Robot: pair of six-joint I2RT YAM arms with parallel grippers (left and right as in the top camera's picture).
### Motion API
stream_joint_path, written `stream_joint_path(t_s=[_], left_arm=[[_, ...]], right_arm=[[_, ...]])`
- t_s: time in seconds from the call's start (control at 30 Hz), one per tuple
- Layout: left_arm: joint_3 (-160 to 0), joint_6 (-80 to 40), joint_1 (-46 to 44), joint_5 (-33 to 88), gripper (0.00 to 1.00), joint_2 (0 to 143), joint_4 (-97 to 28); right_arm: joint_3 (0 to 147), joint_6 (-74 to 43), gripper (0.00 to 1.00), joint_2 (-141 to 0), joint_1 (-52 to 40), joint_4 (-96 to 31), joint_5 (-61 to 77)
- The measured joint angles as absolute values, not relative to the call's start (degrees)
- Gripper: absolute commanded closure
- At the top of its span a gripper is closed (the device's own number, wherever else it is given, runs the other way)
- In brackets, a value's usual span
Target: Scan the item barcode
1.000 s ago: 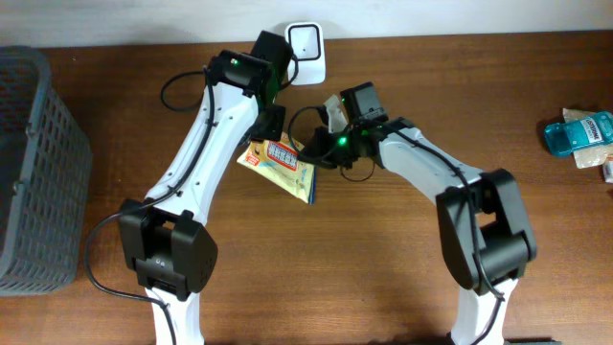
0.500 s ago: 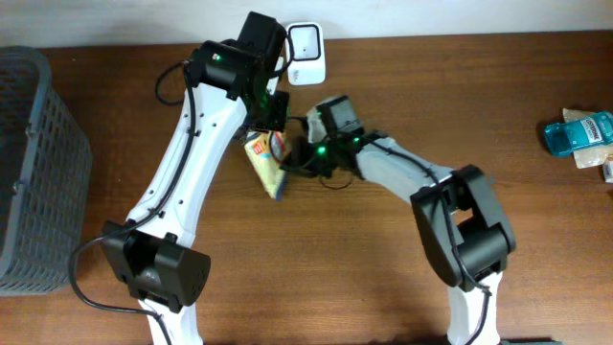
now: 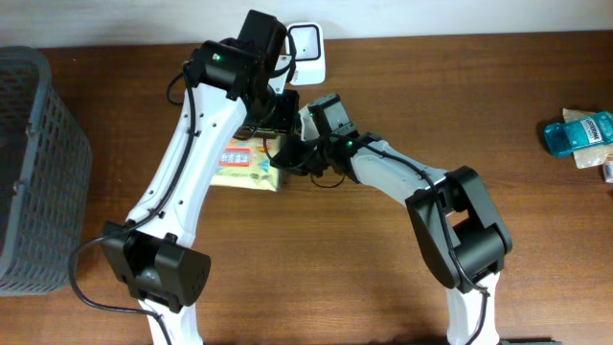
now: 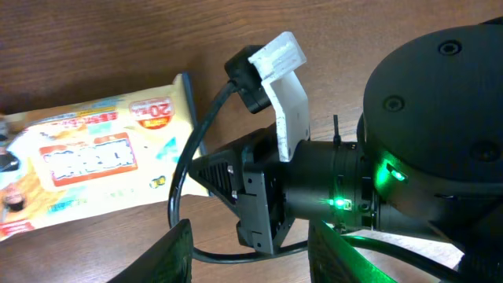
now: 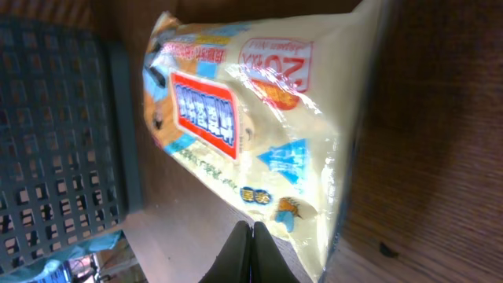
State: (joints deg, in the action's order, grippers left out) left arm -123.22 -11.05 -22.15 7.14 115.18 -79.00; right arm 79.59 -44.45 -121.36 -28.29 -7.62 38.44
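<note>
The item, a yellow wipes packet (image 3: 245, 163), lies flat on the table with its printed face up; no barcode shows on this face. It also appears in the left wrist view (image 4: 86, 161) and fills the right wrist view (image 5: 251, 118). My left gripper (image 4: 255, 263) hangs open above the right arm's wrist, holding nothing; only that arm's cable passes between its fingers (image 4: 177, 251). In the overhead view the left gripper (image 3: 280, 113) is just behind the packet's right end. My right gripper (image 5: 253, 248) is shut, its tips at the packet's near edge (image 3: 285, 153). The white scanner (image 3: 307, 50) stands at the table's back.
A grey mesh basket (image 3: 29, 163) stands at the left edge and shows beyond the packet in the right wrist view (image 5: 55, 134). A blue bottle (image 3: 578, 131) and other packets lie at the far right. The two arms crowd together near the scanner.
My left gripper has opened and let go of the packet. The packet went from hanging tilted on edge to lying flat on the table, further left. The right gripper stayed shut.
</note>
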Motion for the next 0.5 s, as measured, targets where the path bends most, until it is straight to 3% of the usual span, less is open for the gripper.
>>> stream_joint_path(t_s=[0.07,0.13,0.2,0.23,0.27,0.33,0.37,0.5], left_arm=[[-123.22,-11.18,-22.15,7.09,0.61,115.18,-78.83],[-123.22,-11.18,-22.15,5.87,0.54,115.18,-78.85],[-123.22,-11.33,-21.87,1.69,0.54,115.18,-78.91],[-123.22,-11.42,-21.34,-0.47,0.55,115.18,-78.96],[-123.22,-11.64,-20.75,-2.28,0.54,115.18,-79.18],[-123.22,-12.29,-17.54,-6.13,0.51,115.18,-79.7],[-123.22,-12.62,-15.68,-7.16,0.5,115.18,-80.07],[-123.22,-13.17,-8.19,-10.07,0.51,115.18,-80.79]], right_arm=[[79.59,-44.58,0.96,-121.36,-27.83,-7.68,38.5],[79.59,-43.83,0.96,-121.36,-26.2,-8.45,38.79],[79.75,-42.09,0.96,-121.36,-23.57,-12.12,38.92],[80.2,-40.97,0.9,-121.36,-22.28,-15.29,38.83],[80.86,-39.35,0.75,-121.36,-20.78,-19.14,38.63],[82.74,-36.51,0.34,-121.51,-18.57,-24.53,38.26],[83.79,-34.83,0.19,-121.58,-17.65,-26.63,38.09],[86.56,-29.8,0.11,-121.58,-16.95,-28.97,37.67]])
